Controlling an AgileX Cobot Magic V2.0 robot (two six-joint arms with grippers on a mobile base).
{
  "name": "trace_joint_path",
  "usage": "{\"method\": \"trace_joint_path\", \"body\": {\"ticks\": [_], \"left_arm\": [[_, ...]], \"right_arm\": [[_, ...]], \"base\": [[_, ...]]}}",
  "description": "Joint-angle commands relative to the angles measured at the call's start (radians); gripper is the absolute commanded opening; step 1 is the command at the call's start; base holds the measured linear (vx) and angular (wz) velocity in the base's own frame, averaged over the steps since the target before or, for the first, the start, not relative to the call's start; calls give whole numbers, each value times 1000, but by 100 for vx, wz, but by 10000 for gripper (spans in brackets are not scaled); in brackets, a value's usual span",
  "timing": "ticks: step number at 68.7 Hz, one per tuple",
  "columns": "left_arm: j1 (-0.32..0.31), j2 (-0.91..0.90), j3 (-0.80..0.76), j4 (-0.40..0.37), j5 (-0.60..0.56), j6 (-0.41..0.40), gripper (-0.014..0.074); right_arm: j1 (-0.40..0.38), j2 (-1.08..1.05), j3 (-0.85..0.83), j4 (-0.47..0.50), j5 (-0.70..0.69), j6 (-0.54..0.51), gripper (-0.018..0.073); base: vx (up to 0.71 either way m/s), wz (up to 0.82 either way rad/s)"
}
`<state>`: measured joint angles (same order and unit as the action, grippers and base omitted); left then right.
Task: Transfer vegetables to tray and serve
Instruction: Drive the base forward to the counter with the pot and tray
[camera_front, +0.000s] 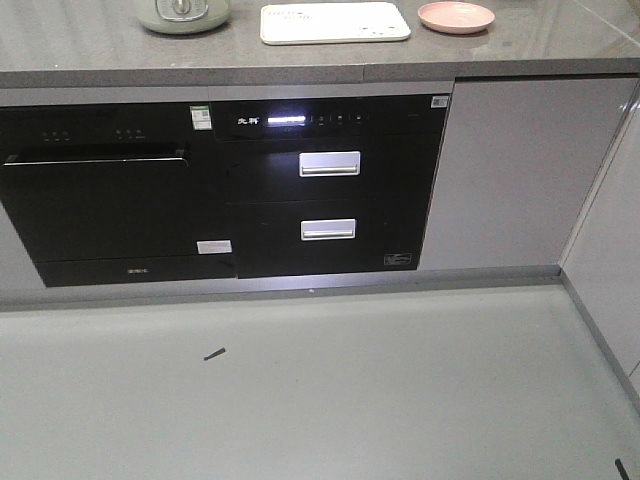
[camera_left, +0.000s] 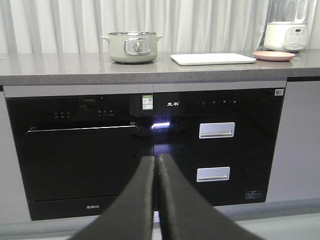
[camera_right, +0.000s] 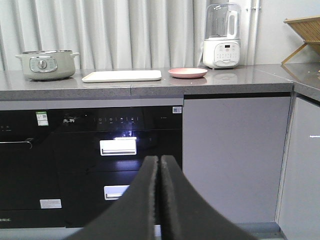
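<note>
With the left gripper (camera_left: 156, 157) and right gripper (camera_right: 159, 159) both pressed together and empty, the tray (camera_front: 335, 22) lies up ahead on the counter (camera_front: 100, 50), lengthwise along its edge, roughly between them, and no lettuce shows.

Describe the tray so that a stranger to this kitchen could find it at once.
Look at the grey countertop above the black built-in appliances. The tray lies flat on it, between the pale green pot and the round pink plate. It alone is white and rectangular.
</note>
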<state>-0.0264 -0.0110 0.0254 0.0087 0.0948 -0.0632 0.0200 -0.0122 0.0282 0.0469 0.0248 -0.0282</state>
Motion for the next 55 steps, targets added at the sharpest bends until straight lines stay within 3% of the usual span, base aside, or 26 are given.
{"method": "trace_joint_path", "body": {"ticks": [1, 55], "left_arm": [[0, -15, 28, -9, -77, -4, -6], [0, -15, 28, -9, -77, -4, -6]], "right_arm": [[0, -5, 16, -8, -77, -4, -6], [0, -5, 16, -8, -77, -4, -6]], "base": [[18, -6], [19, -9]]}}
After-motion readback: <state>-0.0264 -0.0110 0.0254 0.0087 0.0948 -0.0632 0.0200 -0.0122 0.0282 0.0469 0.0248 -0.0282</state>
